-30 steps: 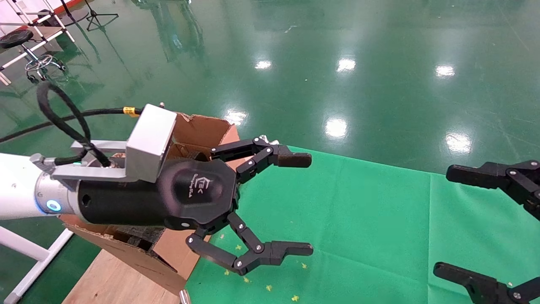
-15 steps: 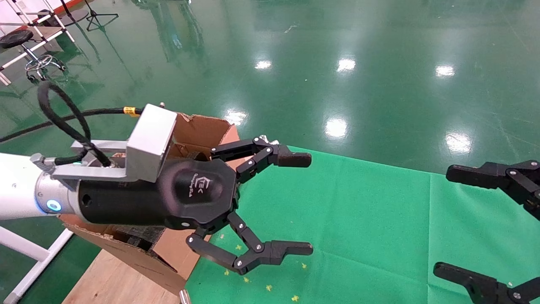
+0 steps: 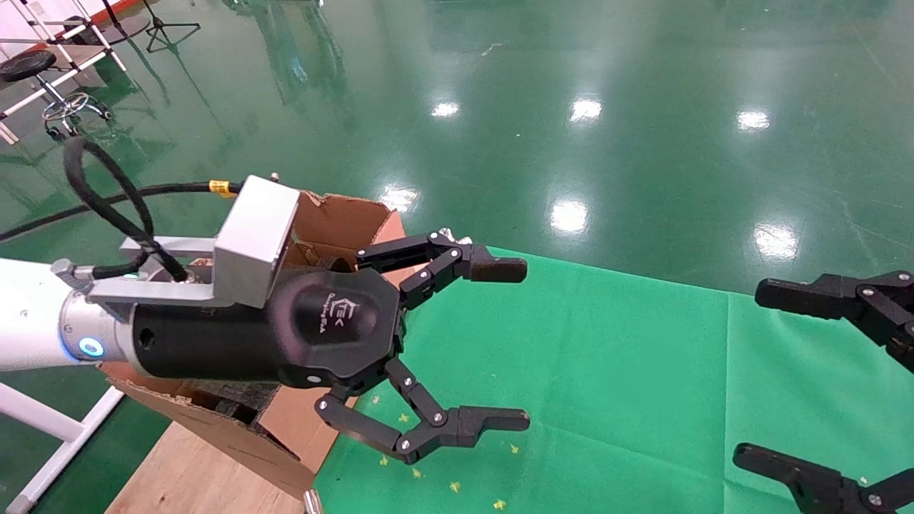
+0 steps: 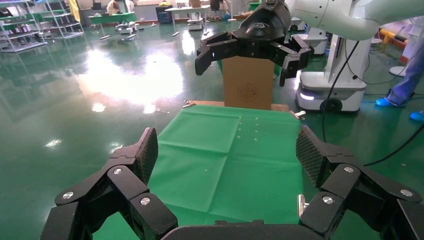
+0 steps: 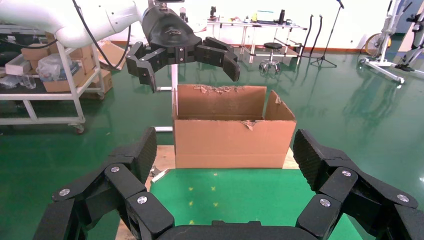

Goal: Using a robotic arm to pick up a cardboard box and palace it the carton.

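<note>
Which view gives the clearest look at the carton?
The right wrist view: the carton shows whole, with its ragged upright flaps. The head view has the left tool covering most of it; the left wrist view shows another box beyond the right tool.

- A large indoor robotics lab or test hall: a glossy green floor (image 3: pixel 643 107) runs wide and mirrors rows of ceiling lights.
- White metal shelving racks (image 5: pixel 50 95) with boxes and bags line one side.
- Long desks (image 5: pixel 250 25) with equipment, a stool (image 5: pixel 272 47) and tripod stands sit along the far wall.
- Another white robot base (image 4: pixel 330 90) stands nearby.
- A green cloth (image 3: pixel 607 371) covers the counter.
</note>
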Motion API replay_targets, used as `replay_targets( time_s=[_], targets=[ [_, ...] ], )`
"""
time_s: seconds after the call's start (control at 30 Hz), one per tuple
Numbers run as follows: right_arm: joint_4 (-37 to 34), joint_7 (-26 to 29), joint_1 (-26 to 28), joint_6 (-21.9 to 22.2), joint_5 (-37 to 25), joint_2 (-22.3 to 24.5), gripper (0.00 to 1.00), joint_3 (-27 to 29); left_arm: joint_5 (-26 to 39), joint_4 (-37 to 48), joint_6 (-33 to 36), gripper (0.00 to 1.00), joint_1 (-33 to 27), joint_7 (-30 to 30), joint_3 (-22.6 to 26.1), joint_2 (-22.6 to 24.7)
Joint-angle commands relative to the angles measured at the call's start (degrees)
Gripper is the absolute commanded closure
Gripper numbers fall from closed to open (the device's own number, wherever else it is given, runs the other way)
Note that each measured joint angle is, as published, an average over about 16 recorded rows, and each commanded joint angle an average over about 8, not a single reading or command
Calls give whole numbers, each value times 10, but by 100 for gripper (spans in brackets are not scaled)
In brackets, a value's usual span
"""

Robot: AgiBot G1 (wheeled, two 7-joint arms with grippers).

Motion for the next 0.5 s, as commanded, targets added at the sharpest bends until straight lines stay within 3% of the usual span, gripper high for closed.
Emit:
replay_targets(
  time_s=[0.03, 0.5],
  targets=[
    [0, 0, 0, 0, 0, 0, 0, 0, 0, 0, 0, 0, 0, 0, 0, 0],
    [0, 0, 0, 0, 0, 0, 0, 0, 0, 0, 0, 0, 0, 0, 0, 0]
  ],
)
